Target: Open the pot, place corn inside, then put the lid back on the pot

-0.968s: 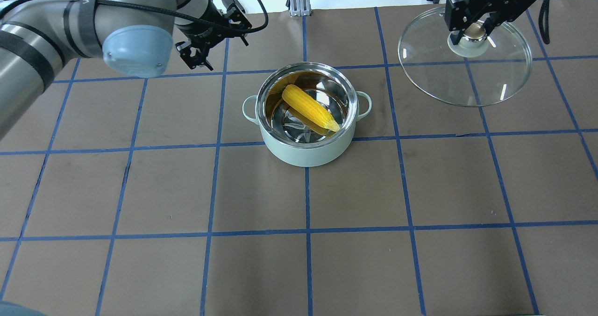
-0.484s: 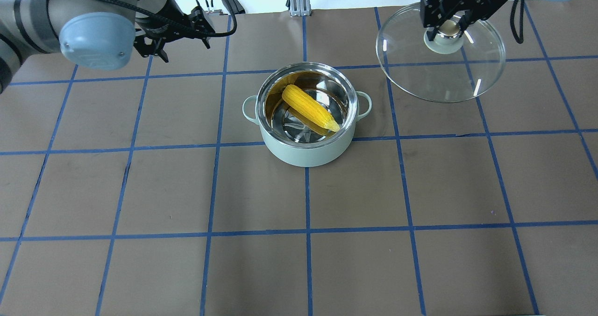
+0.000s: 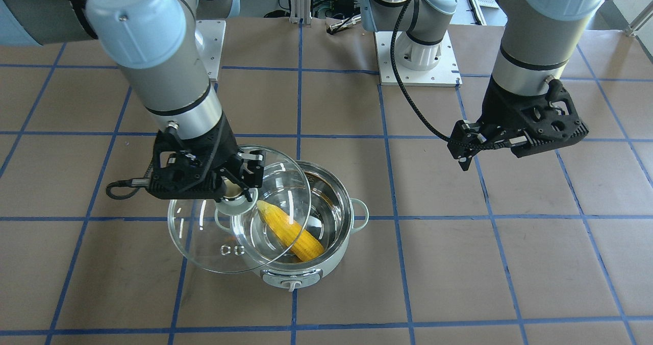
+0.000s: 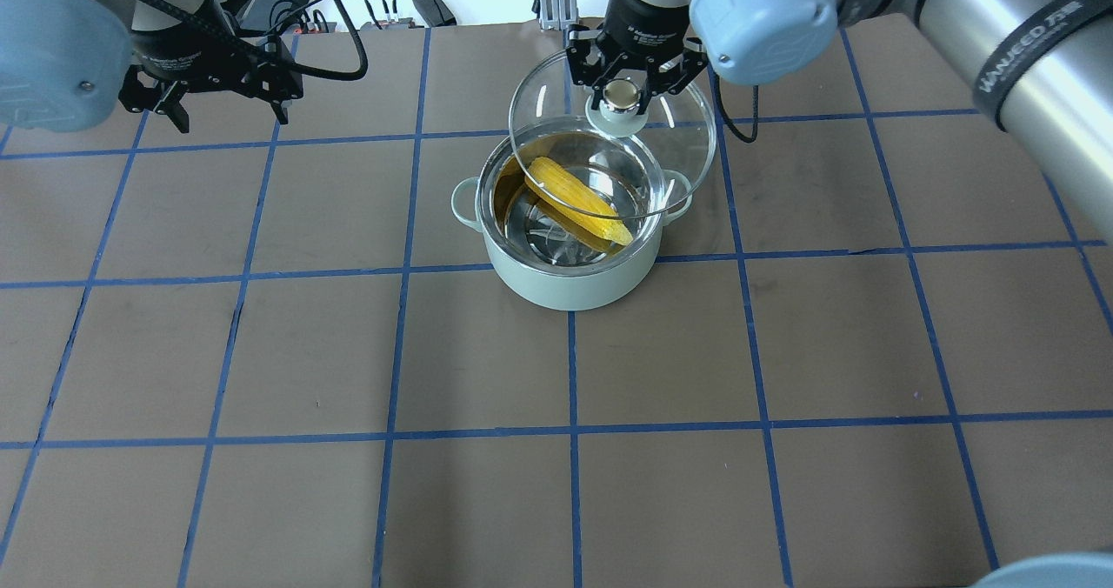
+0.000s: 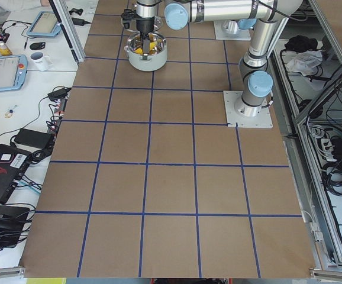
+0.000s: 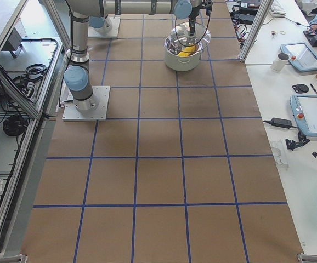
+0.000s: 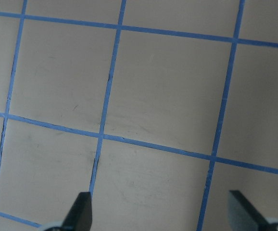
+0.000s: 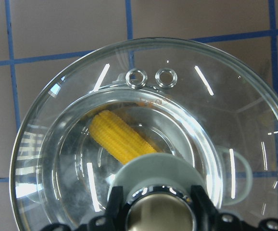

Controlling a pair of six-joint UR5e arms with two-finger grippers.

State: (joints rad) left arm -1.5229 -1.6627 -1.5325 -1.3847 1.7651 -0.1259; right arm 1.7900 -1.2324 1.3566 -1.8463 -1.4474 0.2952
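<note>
The left gripper [image 4: 228, 108] hangs over the table [image 4: 348, 353] at far left, fingers spread wide, holding nothing. Mid-table stands the pot [image 4: 565, 285], open, with the corn [image 4: 574, 201] lying slanted in its steel bowl. Above its far-right rim the right gripper [image 4: 620, 95] pinches the lid [image 4: 687, 140] by its knob, the glass tilted and not yet seated

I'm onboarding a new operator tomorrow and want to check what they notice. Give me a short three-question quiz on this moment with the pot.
1. True or false: the lid is fully seated on the pot.
2. Where does the corn lie? A on the table; B inside the pot; C in a gripper.
3. Which gripper holds the lid?

Key: 1 false, it is held off-centre, not seated; 2 B; 3 the right gripper, while the left gripper is open and empty.
</note>
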